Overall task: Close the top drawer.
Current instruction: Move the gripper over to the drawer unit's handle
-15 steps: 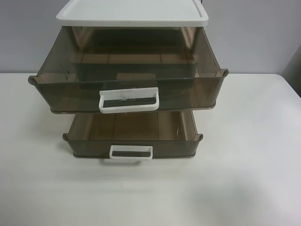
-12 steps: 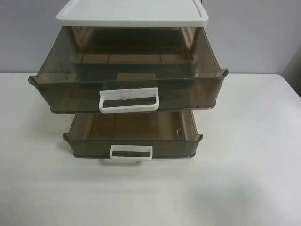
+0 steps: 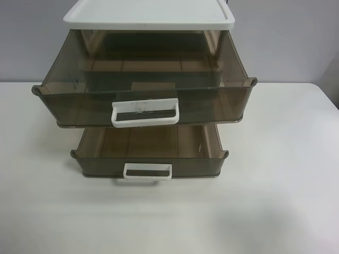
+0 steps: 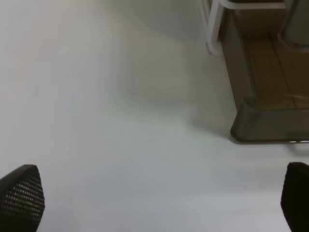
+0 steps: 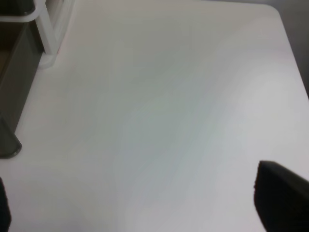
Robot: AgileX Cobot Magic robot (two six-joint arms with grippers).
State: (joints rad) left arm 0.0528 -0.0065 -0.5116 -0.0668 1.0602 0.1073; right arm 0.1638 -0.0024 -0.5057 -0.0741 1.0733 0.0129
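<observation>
The top drawer (image 3: 212, 100) of smoky brown see-through plastic stands pulled far out under the white lid (image 3: 148, 16) in the exterior high view. Its white loop handle (image 3: 144, 112) faces the camera. No arm or gripper shows in that view. My left gripper (image 4: 159, 203) is open over bare table, its dark fingertips (image 4: 21, 198) wide apart, with a brown drawer corner (image 4: 260, 121) beyond it. My right gripper (image 5: 145, 203) is open too, over bare table, with a drawer side (image 5: 12, 92) at the edge of its view.
A lower like drawer (image 3: 148, 145) with a white handle (image 3: 148, 172) is also pulled out, less far, resting near the white table (image 3: 275, 185). A third drawer is hidden. The unit's white frame (image 5: 48, 29) shows in the right wrist view.
</observation>
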